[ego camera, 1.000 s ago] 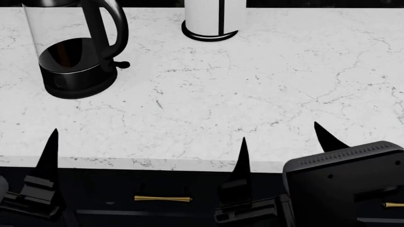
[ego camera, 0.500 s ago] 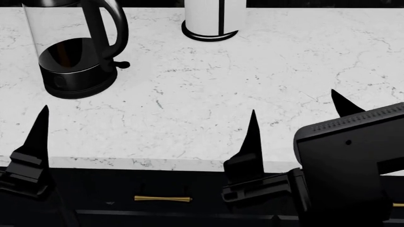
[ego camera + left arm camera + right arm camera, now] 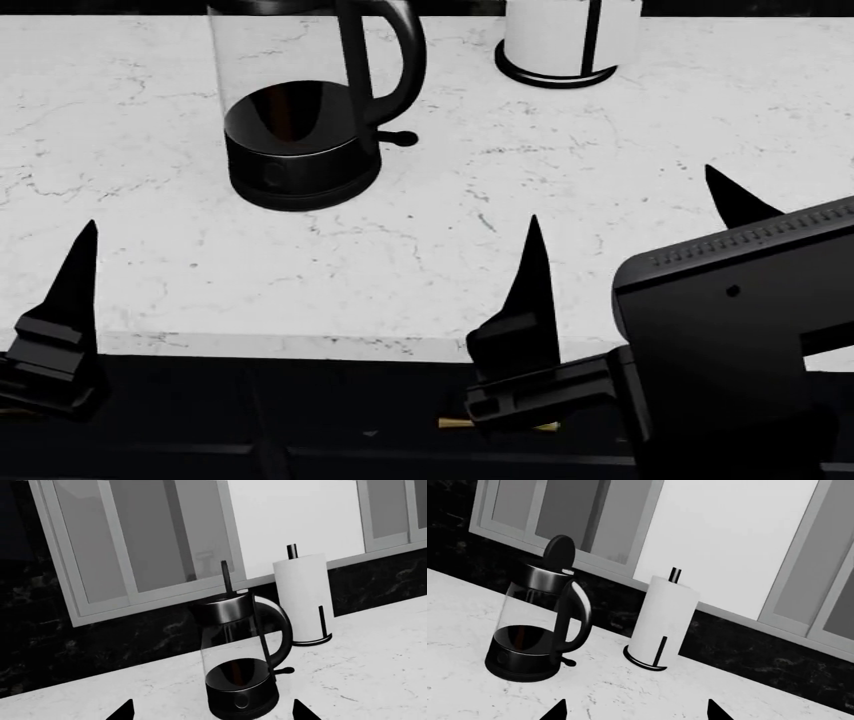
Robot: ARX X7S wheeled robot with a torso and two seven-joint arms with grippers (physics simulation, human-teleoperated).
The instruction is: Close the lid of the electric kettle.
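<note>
The electric kettle stands at the back left of the white marble counter, handle to the right. Its top is cut off in the head view. The lid stands upright and open above the black rim; in the left wrist view it shows edge-on above the kettle. My left gripper is open and empty, near the counter's front edge, facing the kettle; one of its fingers shows in the head view. My right gripper is open and empty, in front and to the right of the kettle.
A white paper towel roll on a black stand stands at the back, right of the kettle; it also shows in the right wrist view. Wall cabinets with glass doors and a black backsplash rise behind the counter.
The head view has shifted left, so the kettle and towel roll now sit further right in it. Both grippers rose toward the counter edge and stay open.
</note>
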